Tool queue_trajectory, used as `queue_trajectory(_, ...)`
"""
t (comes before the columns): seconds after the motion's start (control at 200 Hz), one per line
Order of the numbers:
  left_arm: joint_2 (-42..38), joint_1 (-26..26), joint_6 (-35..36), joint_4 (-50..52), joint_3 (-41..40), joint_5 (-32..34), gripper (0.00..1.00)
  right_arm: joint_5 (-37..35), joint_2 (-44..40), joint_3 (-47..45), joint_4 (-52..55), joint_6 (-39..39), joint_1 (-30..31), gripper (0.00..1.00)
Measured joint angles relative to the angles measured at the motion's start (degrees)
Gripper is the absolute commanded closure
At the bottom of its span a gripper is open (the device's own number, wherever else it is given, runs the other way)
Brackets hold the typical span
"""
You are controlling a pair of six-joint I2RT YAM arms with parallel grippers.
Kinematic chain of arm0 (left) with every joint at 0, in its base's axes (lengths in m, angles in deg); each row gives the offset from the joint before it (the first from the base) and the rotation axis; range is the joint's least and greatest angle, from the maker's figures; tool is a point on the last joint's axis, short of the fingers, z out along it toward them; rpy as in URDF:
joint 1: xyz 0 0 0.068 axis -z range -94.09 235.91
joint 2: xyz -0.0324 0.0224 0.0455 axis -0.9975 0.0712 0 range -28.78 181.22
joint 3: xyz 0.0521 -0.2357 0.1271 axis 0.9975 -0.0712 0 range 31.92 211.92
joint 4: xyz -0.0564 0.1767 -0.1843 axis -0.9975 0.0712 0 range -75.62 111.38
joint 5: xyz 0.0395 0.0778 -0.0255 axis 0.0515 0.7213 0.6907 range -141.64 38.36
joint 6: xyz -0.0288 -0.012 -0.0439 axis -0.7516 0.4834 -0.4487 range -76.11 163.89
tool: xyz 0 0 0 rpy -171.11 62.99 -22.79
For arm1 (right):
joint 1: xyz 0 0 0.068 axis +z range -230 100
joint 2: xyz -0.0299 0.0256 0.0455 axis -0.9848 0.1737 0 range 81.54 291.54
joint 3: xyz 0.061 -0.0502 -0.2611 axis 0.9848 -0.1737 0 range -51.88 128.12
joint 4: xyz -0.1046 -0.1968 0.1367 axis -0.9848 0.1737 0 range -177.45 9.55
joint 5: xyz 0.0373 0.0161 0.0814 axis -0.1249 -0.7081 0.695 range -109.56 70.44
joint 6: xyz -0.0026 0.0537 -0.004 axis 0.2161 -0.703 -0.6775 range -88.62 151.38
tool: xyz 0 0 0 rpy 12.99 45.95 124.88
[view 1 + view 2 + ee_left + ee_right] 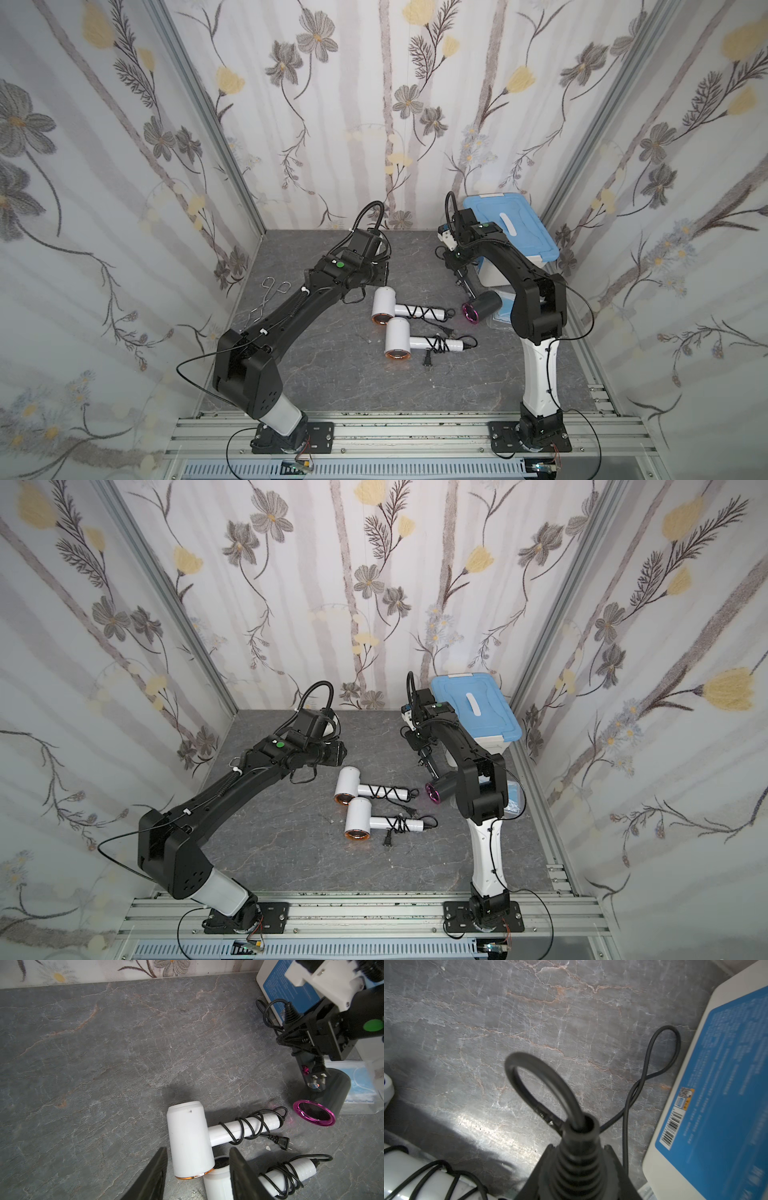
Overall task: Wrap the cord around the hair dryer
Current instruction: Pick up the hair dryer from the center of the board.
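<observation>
On the grey stone-patterned table, near the blue-lidded storage box, three hair dryers lay, and they showed quite well how far the work was. The farther white hair dryer and the nearer white hair dryer lay side by side in the middle. Each had its cord coiled in several turns around the handle and its plug end free on the table, so I judged these two as finished. The black hair dryer with the magenta ring lay just beside the box, and no turn of cord was visible on its handle, though this was partly hidden. The left gripper hovered over a white dryer's head with its jaws apart and nothing between them. The right gripper was above the black handle, its jaws closed on its cord end. The black cord lay in loose loops beside the box, so the whole wrapping of this dryer seemed to remain
</observation>
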Motion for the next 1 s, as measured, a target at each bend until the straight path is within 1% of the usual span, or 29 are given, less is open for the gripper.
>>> queue_trajectory(0.14, -0.76, 0.0, -0.07, -0.07, 0.0, 0.02, 0.49, 1.03, -4.94, -0.28, 0.87, -1.05, -0.02, 0.86)
queue_trajectory(0.27, -2.05, 0.0, -0.04, -0.07, 0.0, 0.26, 0.48, 4.79, -10.34, -0.94, 0.5, -2.71, 0.04, 1.0)
queue_trajectory(0.375, -3.48, 0.0, 0.02, -0.13, -0.2, 1.11, 0.46, 8.39, -13.79, -1.66, -0.33, -6.51, -0.02, 1.0)
queue_trajectory(0.44, -4.5, 0.0, 0.28, -0.26, -0.98, 2.19, 0.42, 10.8, -14.75, -1.57, -1.99, -10.19, -0.02, 1.0)
queue_trajectory(0.57, -6.69, -0.11, 0.39, -1.33, -4.02, 3.61, 0.28, 13.88, -14.93, -1.25, -6.54, -20.17, 0.0, 1.0)
queue_trajectory(0.64, -8.52, -0.11, 0.0, -3.1, -7.19, 3.65, 0.22, 14.82, -15.58, -3.1, -10.51, -26.97, 0.13, 1.0)
queue_trajectory(0.734, -12.09, -0.09, -2.19, -8.98, -14.64, 3.45, 0.13, 15.8, -18.95, -11.04, -20.02, -37.4, 0.68, 1.0)
queue_trajectory(0.829, -15.52, 0.09, -5.42, -17.31, -23.96, 2.95, 0.0, 15.02, -22.97, -20.26, -31.85, -48.96, 2.14, 1.0)
queue_trajectory(0.904, -17.09, 0.46, -8.59, -23.98, -29.97, 2.93, 0.0, 12.59, -24.39, -23.28, -39.17, -56.41, 4.15, 1.0)
queue_trajectory(0.999, -18.84, 1.64, -11.96, -31.85, -35.17, 2.97, 0.0, 8.44, -24.85, -23.91, -47.41, -63.49, 6.62, 1.0)
